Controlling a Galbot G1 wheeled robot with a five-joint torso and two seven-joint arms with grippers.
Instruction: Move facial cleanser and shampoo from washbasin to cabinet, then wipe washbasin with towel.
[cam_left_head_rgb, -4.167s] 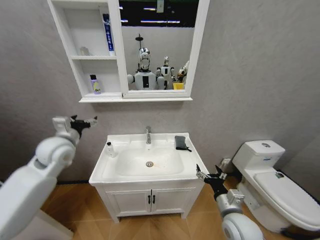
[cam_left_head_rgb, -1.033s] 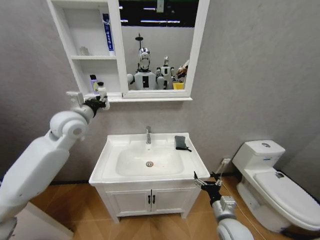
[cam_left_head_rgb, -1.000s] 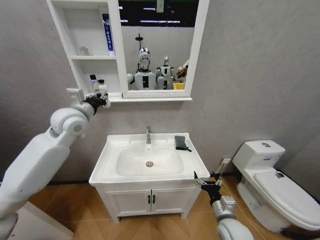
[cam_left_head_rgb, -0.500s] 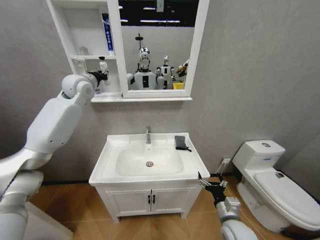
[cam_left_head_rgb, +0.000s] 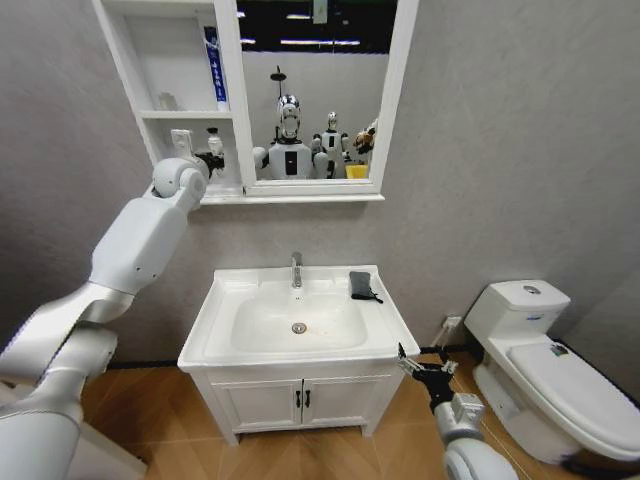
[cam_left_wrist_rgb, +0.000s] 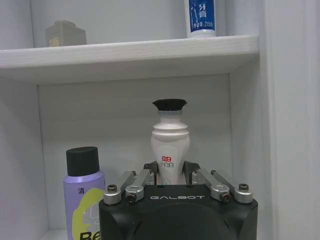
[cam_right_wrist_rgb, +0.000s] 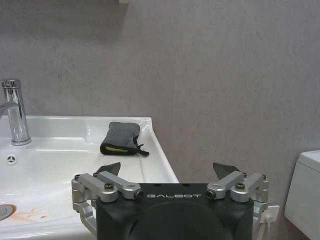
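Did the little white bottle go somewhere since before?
Yes. The white bottle went from the washbasin's left rim up into the cabinet's bottom shelf, held by the left hand beside the purple bottle.

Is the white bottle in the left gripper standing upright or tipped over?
Upright. The white bottle stands vertical, black cap on top, between the left gripper's fingers, beside the purple bottle in the cabinet.

Even, bright indoor light fills the bathroom, with ceiling strip lights reflected at the top of the mirror (cam_left_head_rgb: 318, 90). The glossy sink (cam_left_head_rgb: 298, 325) carries soft highlights along its rim, and the tap (cam_right_wrist_rgb: 12, 111) glints. Shadow gathers under the cabinet (cam_left_head_rgb: 180, 100) shelves. Straight lines bow toward the head view's edges; the wrist views are sharp.
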